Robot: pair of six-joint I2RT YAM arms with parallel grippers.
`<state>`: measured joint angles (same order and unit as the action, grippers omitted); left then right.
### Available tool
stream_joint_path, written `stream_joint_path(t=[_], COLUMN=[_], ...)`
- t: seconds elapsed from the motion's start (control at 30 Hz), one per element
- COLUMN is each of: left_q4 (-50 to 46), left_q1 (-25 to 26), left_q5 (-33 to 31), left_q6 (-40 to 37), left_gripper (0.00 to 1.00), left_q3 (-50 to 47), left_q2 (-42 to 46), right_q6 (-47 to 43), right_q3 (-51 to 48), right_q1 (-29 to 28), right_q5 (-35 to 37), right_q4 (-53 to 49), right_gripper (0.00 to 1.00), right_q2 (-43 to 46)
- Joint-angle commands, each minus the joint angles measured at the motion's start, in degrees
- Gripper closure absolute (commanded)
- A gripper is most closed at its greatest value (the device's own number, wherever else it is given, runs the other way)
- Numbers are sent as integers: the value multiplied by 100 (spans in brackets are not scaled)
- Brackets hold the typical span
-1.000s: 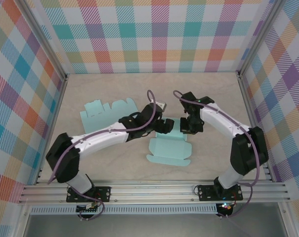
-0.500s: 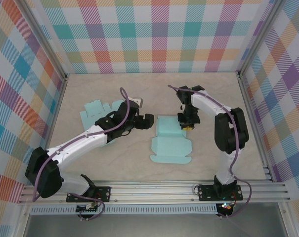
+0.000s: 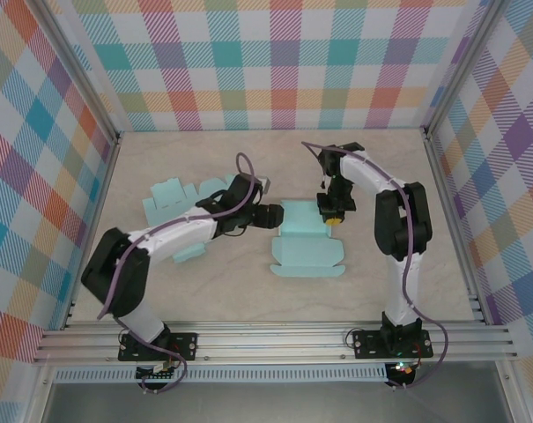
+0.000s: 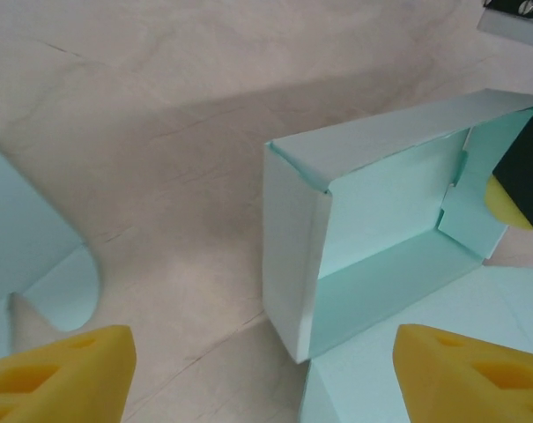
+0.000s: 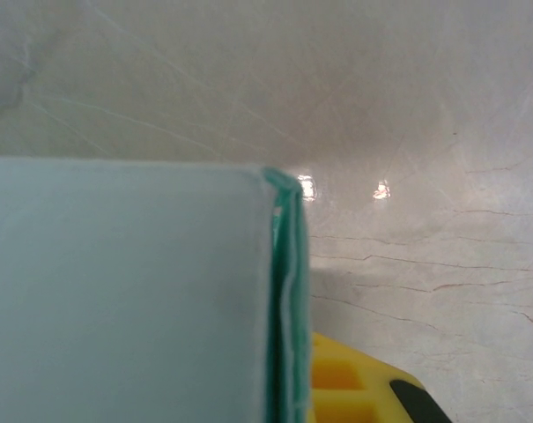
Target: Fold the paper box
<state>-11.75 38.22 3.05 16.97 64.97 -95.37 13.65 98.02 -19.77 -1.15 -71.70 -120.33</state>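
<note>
Your left fingers point(image 4: 59, 379) stand wide apart, empty, before the half-folded pale teal paper box point(image 3: 306, 242) in the middle of the beige table point(image 3: 204, 291); your right fingers point(image 5: 341, 388) are clamped on its side wall.

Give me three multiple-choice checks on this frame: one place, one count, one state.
1. The flat pale-teal paper cutout lies where from the half-folded pale-teal paper box? A) left B) right C) inside
2. Teal paper pieces on the beige table? A) one B) four C) two
3. The left pincer is: A) shut on the box B) open C) shut on the cutout
1A, cutout sits left in the top view; 2C, box plus cutout; 3B, its yellow fingers stand wide apart.
</note>
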Motion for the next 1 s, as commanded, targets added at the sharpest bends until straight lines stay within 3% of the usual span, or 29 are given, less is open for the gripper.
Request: stream_joint_path(t=[0.0,0.17,0.47,0.7,0.8,0.97], left_q4=[87,-32,-794,-1555,-1970,-2482], left_q1=[-8,43,125,129,131,131], left_q5=[230,-60,-579,-848,-893,-972], left_q6=[-231,-317,-214,-225,-308,-379], left_gripper=[33,40,95,100,100,100], left_q3=[454,920,1760,2207,2492,2908], left_q2=[-378,-990,-1877,-2175,-2358,-2661], right_q6=[-195,-239,-111,231,367,523], right_q3=[85,112,62,-136,-242,-633], right_q1=[37,38,41,34,30,26], right_q5=[-96,-113,-237,-28,136,449], right_q4=[-107,-160,71,651,902,1402], right_gripper=[91,91,82,65,66,76], right_q2=[-262,-265,-16,198,272,348])
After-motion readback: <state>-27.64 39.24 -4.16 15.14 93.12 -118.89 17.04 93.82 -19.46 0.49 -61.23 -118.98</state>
